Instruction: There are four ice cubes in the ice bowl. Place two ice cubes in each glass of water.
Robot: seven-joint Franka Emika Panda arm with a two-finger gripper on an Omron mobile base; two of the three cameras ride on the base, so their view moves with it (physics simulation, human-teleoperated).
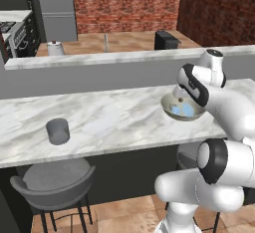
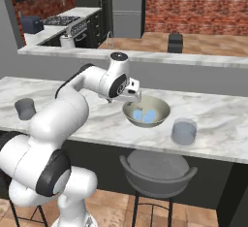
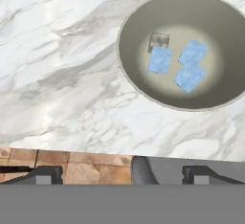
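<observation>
Open tool (image 3: 122, 175) above counter — ice bowl (image 3: 139, 22) nearby

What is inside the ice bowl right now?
The ice bowl holds three clearly visible pale-blue ice cubes and one paler, greyish cube beside them. Nothing covers them in the hand view.

A white marble counter (image 2: 227, 119) carries three things — a bowl (image 2: 147, 112) near the middle, a glass (image 2: 184, 132) just beside it near the front edge, and a second glass (image 1: 58, 131) well apart at the other end.
</observation>
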